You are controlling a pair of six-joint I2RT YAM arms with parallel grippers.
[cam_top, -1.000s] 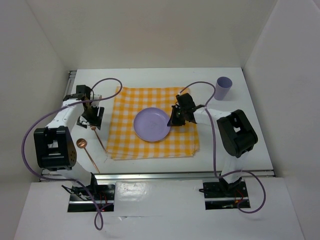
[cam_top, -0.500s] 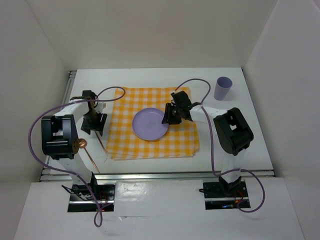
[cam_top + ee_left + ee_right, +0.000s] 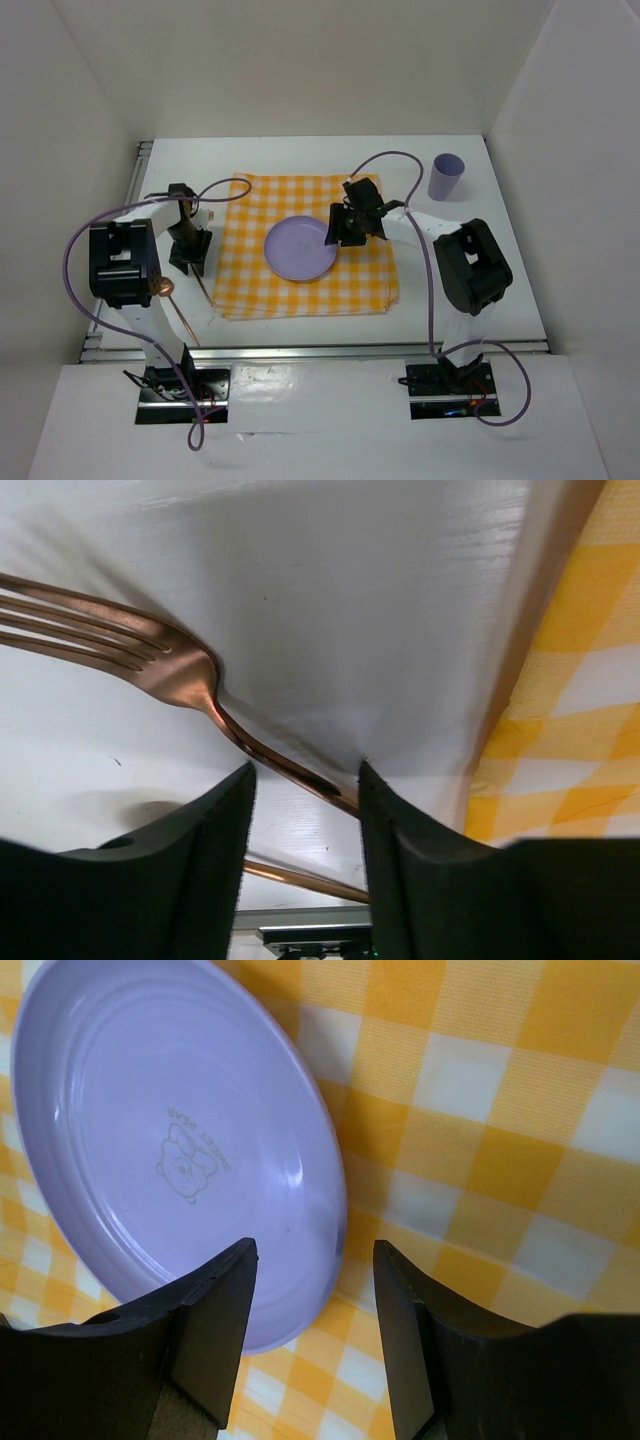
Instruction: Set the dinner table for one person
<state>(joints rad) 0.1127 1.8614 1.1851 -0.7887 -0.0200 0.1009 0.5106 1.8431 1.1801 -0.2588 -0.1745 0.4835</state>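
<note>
White tabletop [image 3: 300,155] lies between white walls and carries a yellow checked cloth [image 3: 250,275] with a purple plate [image 3: 298,250] on it. A purple cup [image 3: 445,176] stands far right. The left gripper [image 3: 305,772] is low beside the cloth's left edge, its fingers apart on both sides of the handle of a copper fork [image 3: 170,665], the gap wider than the handle. The right gripper [image 3: 315,1250] hangs over the plate's right rim, fingers parted, holding nothing.

Plate [image 3: 170,1150] lies on checked cloth [image 3: 480,1160], its rim under the gap of the right gripper [image 3: 312,1260]. Fork [image 3: 185,665] lies on dinner table [image 3: 350,580], its handle between the left gripper [image 3: 305,780] fingers, with the cloth edge just beside.
</note>
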